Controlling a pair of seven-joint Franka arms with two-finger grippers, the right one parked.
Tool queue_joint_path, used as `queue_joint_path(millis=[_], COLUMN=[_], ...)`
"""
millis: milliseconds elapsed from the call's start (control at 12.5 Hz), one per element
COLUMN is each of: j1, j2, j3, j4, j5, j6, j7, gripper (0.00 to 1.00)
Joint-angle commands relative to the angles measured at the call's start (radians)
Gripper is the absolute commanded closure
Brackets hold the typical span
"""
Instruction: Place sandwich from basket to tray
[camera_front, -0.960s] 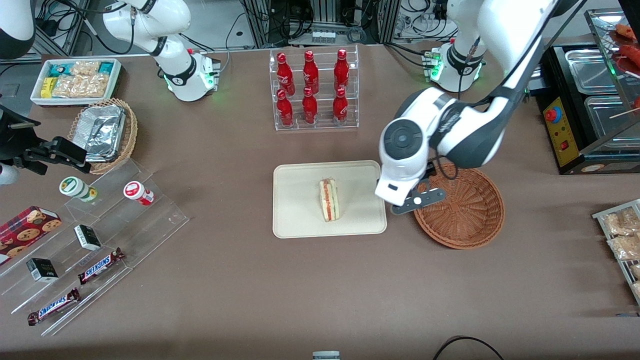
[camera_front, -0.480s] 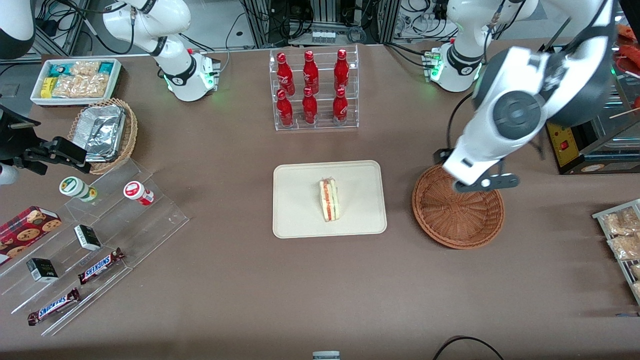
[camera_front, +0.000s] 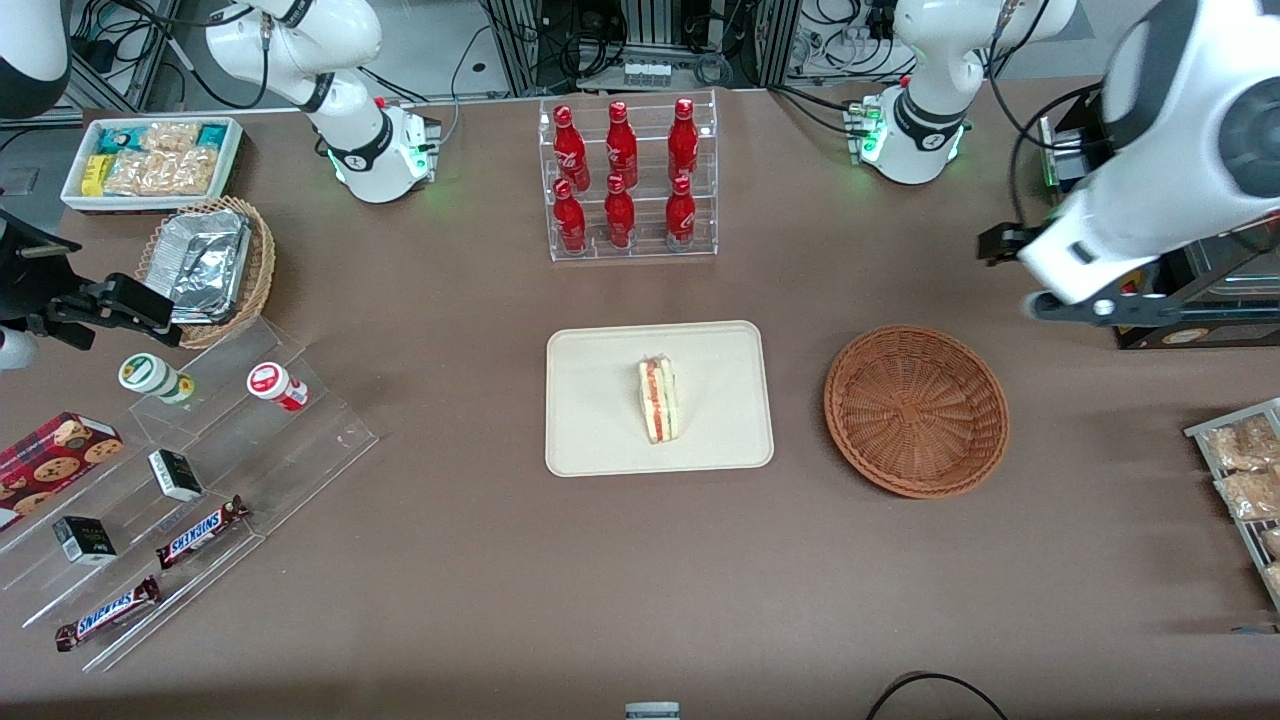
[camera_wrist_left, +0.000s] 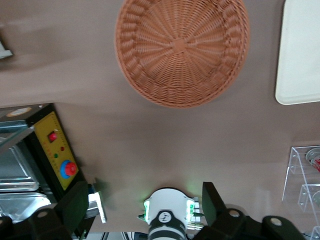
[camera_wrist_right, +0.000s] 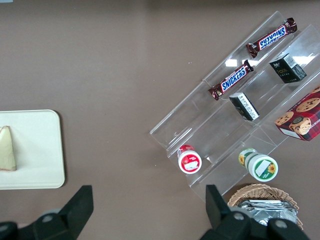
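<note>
Sandwich (camera_front: 658, 401) on tray (camera_front: 600, 440), basket (camera_front: 916, 410) empty, hand (camera_wrist_left: 145, 212) raised well aside (apparently spread wide, holding nothing)

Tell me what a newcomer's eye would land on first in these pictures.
First the sandwich, lying alone near the middle of the cream tray at the table's centre. Beside the tray, toward the working arm's end, sits the reddish-brown wicker basket with nothing in it. The pincer is raised well above the table with its fingers spread and nothing between them, and the rack of red bottles stands farther from the front camera than the tray.
</note>
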Motion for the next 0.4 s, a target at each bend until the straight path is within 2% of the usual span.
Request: queue_joint_path(millis=[0,320], j1=[0.001,0.001], j2=[-0.015,-0.022], j3=[0.067,0.104], j4=[0.054,0.074], j5=[-0.018,-0.020], j6=[-0.041,-0.038], j7=[0.055,0.054], gripper=[0.00,0.00])
